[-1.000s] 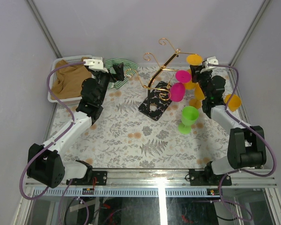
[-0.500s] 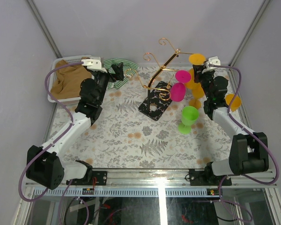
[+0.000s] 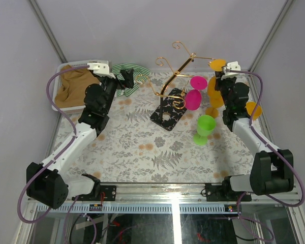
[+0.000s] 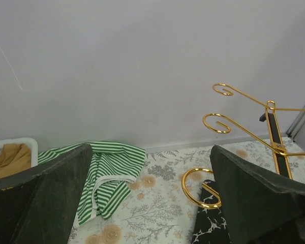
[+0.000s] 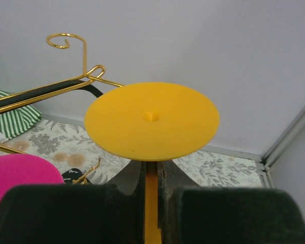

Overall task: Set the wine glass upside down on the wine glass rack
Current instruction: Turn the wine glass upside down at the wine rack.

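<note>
Right hand [image 5: 151,203] shifted rightward, clamping inverted orange wine glass [image 5: 151,119] stem | left hand [image 4: 147,203] wide | basket [image 3: 54,104]: brown cloth [image 3: 73,84]

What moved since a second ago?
The right gripper, shut on the orange wine glass by its stem, carried it slightly to the right. The left gripper stayed open, its arm leaning a little left. The wine glass rack, pink glass and green glass did not move.
</note>
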`<state>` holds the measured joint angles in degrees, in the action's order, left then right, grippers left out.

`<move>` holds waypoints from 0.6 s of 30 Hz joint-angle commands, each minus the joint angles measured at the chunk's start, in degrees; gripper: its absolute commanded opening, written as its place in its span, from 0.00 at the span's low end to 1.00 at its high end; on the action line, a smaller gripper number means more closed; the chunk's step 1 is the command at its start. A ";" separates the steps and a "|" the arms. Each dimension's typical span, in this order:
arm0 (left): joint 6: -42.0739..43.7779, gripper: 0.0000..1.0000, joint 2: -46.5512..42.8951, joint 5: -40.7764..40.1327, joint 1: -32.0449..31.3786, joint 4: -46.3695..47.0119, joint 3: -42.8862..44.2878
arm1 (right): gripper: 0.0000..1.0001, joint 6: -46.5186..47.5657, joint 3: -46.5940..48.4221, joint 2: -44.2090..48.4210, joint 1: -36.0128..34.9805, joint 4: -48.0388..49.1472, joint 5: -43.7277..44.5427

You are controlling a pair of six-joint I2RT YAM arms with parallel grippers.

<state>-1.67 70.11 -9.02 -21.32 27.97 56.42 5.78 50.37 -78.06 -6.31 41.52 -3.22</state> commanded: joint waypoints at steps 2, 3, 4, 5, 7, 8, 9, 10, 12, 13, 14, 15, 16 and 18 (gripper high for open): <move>-0.51 1.00 -0.36 2.47 0.31 -3.36 4.68 | 0.00 5.71 2.49 5.38 0.16 -0.85 6.20; -0.78 1.00 -0.45 2.72 0.27 -3.36 4.95 | 0.00 6.18 2.72 5.76 0.17 -1.38 6.31; -0.91 1.00 -0.55 2.95 0.30 -3.28 5.16 | 0.00 6.55 3.09 6.15 0.15 -1.99 6.37; -1.16 1.00 -0.65 3.09 0.29 -3.37 5.61 | 0.00 6.74 3.41 6.47 0.15 -2.57 6.43; -1.49 1.00 -0.52 2.91 0.25 -4.72 7.04 | 0.00 6.84 3.79 7.27 0.16 -2.93 6.26; -1.83 1.00 -0.36 2.86 0.33 -6.26 8.21 | 0.00 6.80 4.06 7.76 0.15 -3.10 6.04; -2.24 1.00 -0.01 2.81 0.32 -8.13 9.70 | 0.00 6.73 4.42 8.21 0.18 -3.42 5.64; -2.65 1.00 0.38 2.71 0.35 -9.97 11.31 | 0.00 6.59 5.22 8.60 0.20 -3.90 5.29; -3.61 1.00 1.04 2.95 0.32 -14.43 14.68 | 0.00 6.48 7.03 9.16 0.18 -5.64 4.32; -4.00 1.00 1.33 3.34 0.33 -15.94 15.97 | 0.00 6.51 8.11 9.28 0.20 -6.64 3.76; -4.45 1.00 1.51 3.79 0.32 -17.19 17.15 | 0.00 6.60 9.03 9.51 0.17 -7.54 3.17; -4.88 1.00 1.62 4.40 0.36 -18.06 18.06 | 0.00 6.68 10.00 9.79 0.16 -8.26 2.50; -5.18 1.00 1.50 4.91 0.32 -18.61 18.68 | 0.00 6.72 11.04 9.97 0.20 -9.07 1.87; -5.96 1.00 1.42 5.88 0.32 -19.57 19.72 | 0.00 6.72 13.36 10.27 0.16 -10.83 0.35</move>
<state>-5.43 71.40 -5.50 -21.30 12.75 73.14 11.53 57.28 -70.63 -6.31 31.59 0.12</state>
